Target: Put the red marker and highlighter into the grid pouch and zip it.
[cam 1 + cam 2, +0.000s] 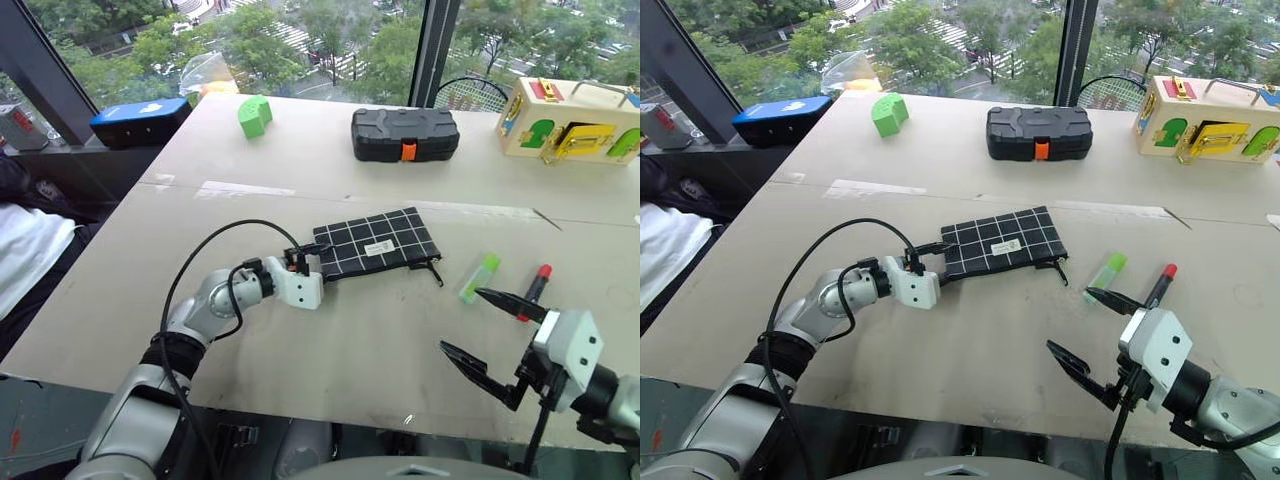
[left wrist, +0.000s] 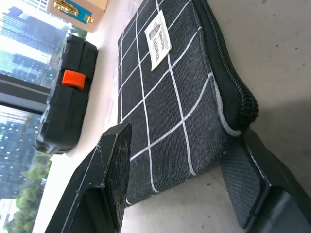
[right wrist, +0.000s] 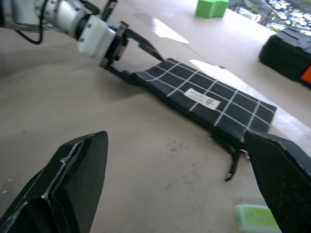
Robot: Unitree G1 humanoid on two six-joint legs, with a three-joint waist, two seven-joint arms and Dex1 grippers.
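While the marker (image 1: 536, 288) and highlighter (image 1: 480, 278) lie loose on the table (image 1: 300, 150) right of the closed pouch (image 1: 374, 241), its end is gripped by the left gripper (image 1: 312, 261); the right gripper (image 1: 488, 328) gapes empty.

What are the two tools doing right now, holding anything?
Left tool: its fingers either side of the pouch end, gripping it.
Right tool: wide open, holding nothing.

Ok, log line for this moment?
left gripper: holding pouch end | right gripper: open, empty | marker, highlighter: on table, outside pouch
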